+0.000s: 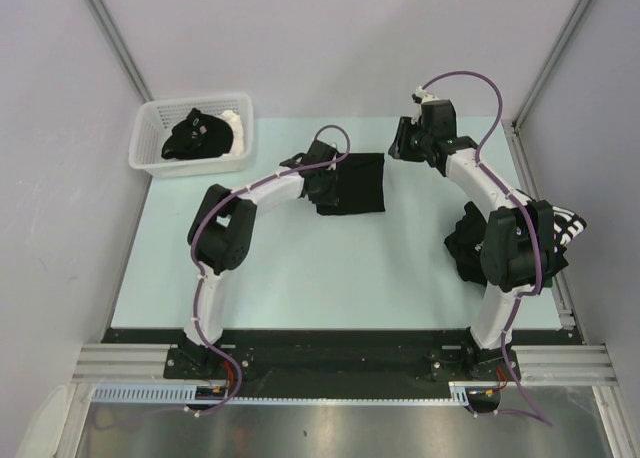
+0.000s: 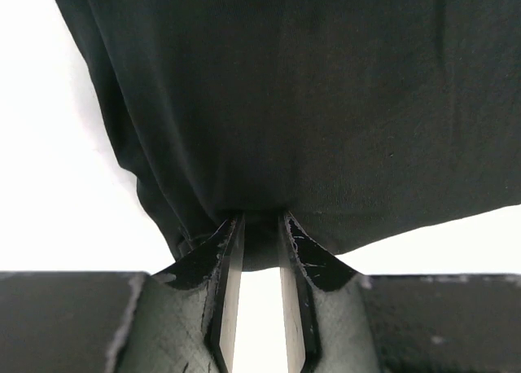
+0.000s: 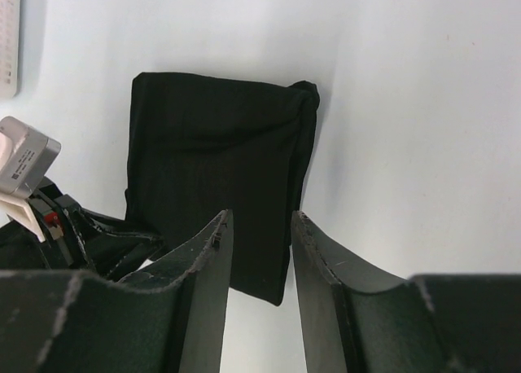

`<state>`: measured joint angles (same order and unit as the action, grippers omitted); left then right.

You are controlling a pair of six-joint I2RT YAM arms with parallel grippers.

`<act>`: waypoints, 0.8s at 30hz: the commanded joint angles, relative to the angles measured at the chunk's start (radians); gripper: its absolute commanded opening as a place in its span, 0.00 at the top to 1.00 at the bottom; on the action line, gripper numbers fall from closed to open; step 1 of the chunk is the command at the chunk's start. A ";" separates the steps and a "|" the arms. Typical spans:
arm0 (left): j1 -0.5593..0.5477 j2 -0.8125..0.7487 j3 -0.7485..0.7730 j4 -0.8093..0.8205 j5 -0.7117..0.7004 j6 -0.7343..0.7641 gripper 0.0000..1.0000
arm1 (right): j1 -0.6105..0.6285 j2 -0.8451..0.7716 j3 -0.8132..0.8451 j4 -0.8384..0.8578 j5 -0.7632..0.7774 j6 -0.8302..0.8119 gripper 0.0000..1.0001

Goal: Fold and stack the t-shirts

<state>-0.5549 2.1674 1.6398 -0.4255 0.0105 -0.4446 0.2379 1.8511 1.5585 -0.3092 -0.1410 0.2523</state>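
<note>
Left tool (image 2: 260,220) opens at folded t-shirt (image 1: 355,183) on pale green table (image 1: 320,268); right tool (image 3: 260,216) apart; grey walls (image 1: 300,38).

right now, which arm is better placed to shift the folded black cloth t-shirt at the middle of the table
Left. The left gripper is slightly open at the edge of the folded black cloth t-shirt, with no fabric gripped at its tips. The right gripper hangs open and empty, apart from the shirt.

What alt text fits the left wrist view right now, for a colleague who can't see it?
The left gripper is opening at the near edge of a black t-shirt, the cloth ungripped between its fingertips. The shirt fills the upper part of the frame and lies on the pale table.
</note>
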 commanded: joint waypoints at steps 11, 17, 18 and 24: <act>0.004 -0.101 0.166 -0.093 0.037 0.061 0.69 | 0.012 -0.041 -0.060 -0.097 -0.040 0.038 0.50; 0.006 -0.175 0.161 -0.145 0.033 0.095 0.69 | 0.024 -0.085 -0.187 -0.045 -0.045 0.143 0.45; 0.004 -0.181 0.161 -0.160 0.029 0.102 0.68 | 0.027 -0.096 -0.208 -0.015 -0.045 0.156 0.45; 0.004 -0.231 0.141 -0.209 0.013 0.127 0.68 | 0.046 -0.167 -0.354 0.120 -0.023 0.248 0.43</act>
<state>-0.5541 2.0201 1.7603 -0.5900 0.0322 -0.3584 0.2714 1.7767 1.2522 -0.3325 -0.1715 0.4168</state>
